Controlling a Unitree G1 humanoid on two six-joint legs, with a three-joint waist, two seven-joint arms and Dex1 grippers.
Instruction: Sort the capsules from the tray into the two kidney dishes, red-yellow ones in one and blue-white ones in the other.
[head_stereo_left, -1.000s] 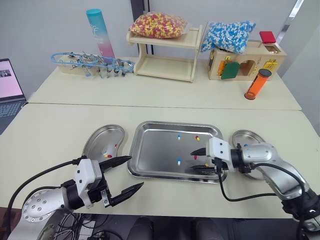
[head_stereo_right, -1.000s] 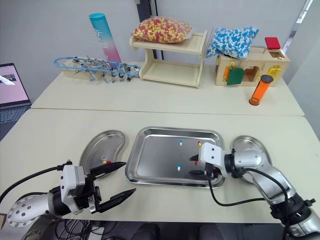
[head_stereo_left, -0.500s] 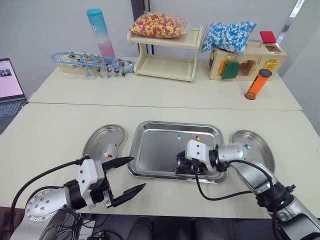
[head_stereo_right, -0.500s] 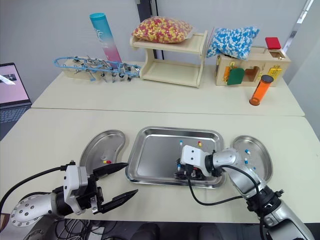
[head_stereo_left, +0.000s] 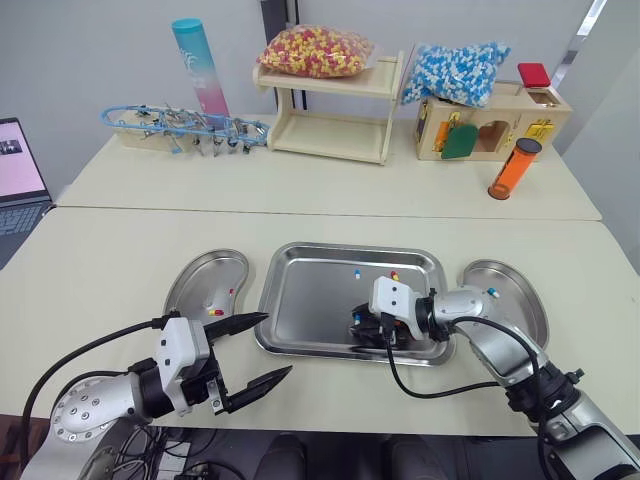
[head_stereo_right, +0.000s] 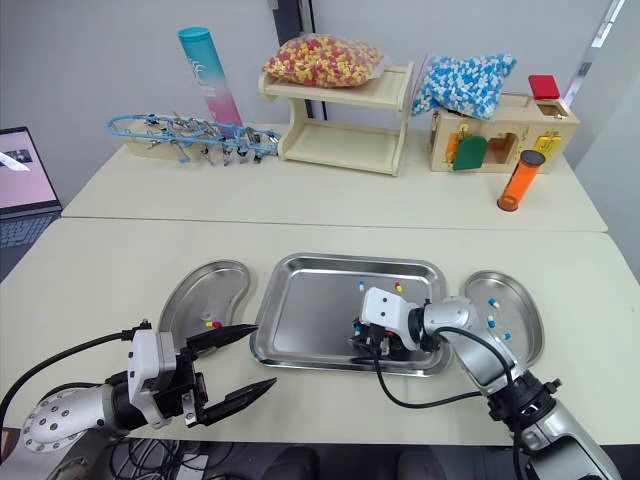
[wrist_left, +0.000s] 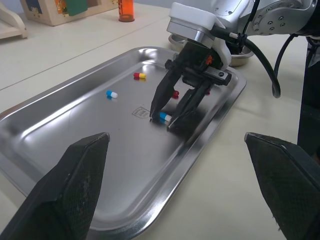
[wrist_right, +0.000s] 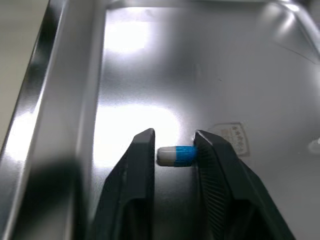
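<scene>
**Right hand on a blue-white capsule in the tray**

- Right hand (wrist_right: 174, 142) is down inside the tray (head_stereo_left: 300, 290), in its near half, towards the robot's right.
- Its two black fingers are closed in on a blue-white capsule (wrist_right: 175, 155). One tip sits at each end, and the capsule lies crosswise between them.
- The capsule rests on the tray floor beside a small stamped mark in the metal.
- Left hand (head_stereo_left: 277, 344) has its fingers wide apart and holds nothing. It hovers over the front edge of the worktop (head_stereo_left: 120, 260), just in front of the left kidney dish (head_stereo_left: 195, 280) and the tray's near left corner.
- Loose in the tray, towards the far side:
  - another blue-white capsule (head_stereo_left: 357, 273)
  - a red-yellow capsule (head_stereo_left: 394, 276)
  - a small red piece (wrist_left: 175, 93) close to the right hand's fingers; I can't make out its other half.
- The left kidney dish holds a red-yellow capsule (head_stereo_left: 215, 312).
- The right kidney dish (head_stereo_left: 515, 300) holds a few blue-white ones (head_stereo_right: 492, 302).
- The two dishes sit either side of the tray, each just beside it.
</scene>
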